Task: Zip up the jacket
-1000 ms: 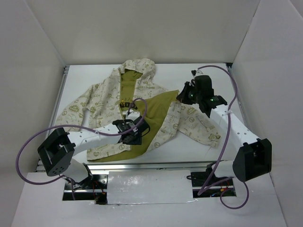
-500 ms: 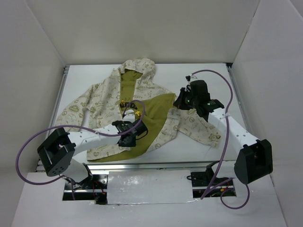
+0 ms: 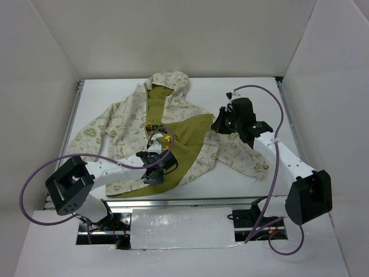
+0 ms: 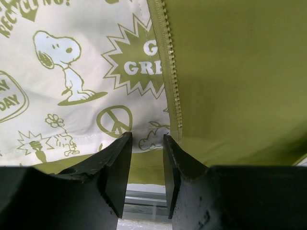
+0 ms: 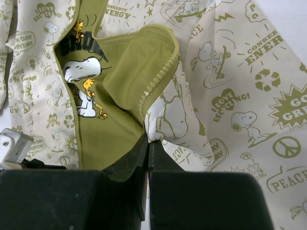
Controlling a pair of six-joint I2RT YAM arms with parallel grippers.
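White tabletop [image 3: 109, 95] bears the jacket [image 3: 132, 124]; left hand [image 4: 147, 143] has narrowed at its hem, right hand [image 5: 147, 140] still pinches its flap.

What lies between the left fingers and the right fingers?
A front panel of the jacket, turned olive lining up; the top view shows it.

Bright, even overhead light (soft shadows); wrist views sharp.
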